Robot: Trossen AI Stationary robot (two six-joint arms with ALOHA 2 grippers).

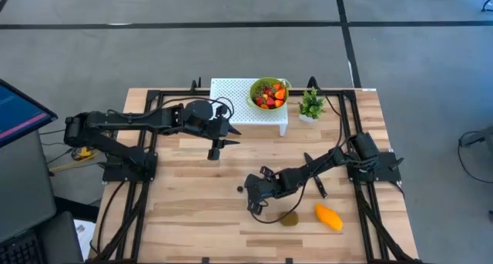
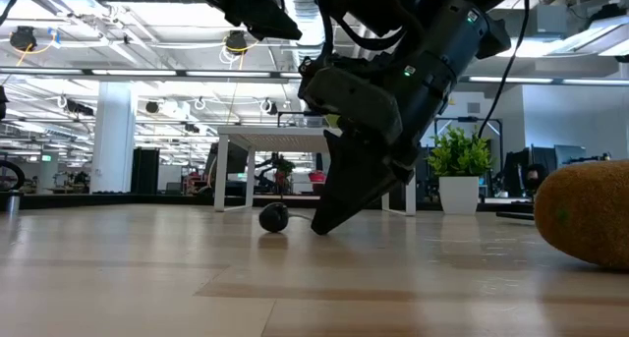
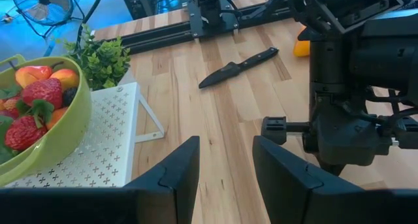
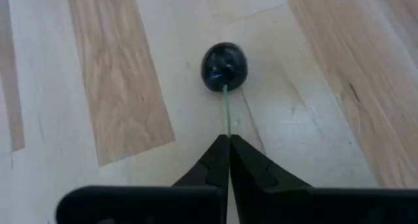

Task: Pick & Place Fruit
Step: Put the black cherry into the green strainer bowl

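A small dark berry (image 4: 224, 66) with a thin green stem lies on the wooden table (image 1: 192, 218); it also shows in the low view as the berry (image 2: 274, 217). My right gripper (image 4: 228, 140) is shut just to the right of it, low over the table's middle (image 1: 250, 205). A brown kiwi (image 1: 290, 217) and an orange mango (image 1: 329, 217) lie nearer the front edge. My left gripper (image 3: 226, 155) hangs open and empty above the table, left of the middle (image 1: 215, 152). A green bowl (image 1: 269, 94) of red and orange fruit stands on a white rack (image 1: 231, 95) at the back. My right gripper pinches the free end of the berry's green stem (image 4: 227, 123) between its two fingertips. The fingers slant down from the table's right side and lie along the stem. The berry rests on the table just left of the fingertips (image 2: 320, 225).
A black knife (image 1: 318, 187) lies beside my right arm. A small potted plant (image 1: 311, 104) stands right of the rack. Black rails (image 1: 146, 141) run along both table sides. Bare wood lies at the front left.
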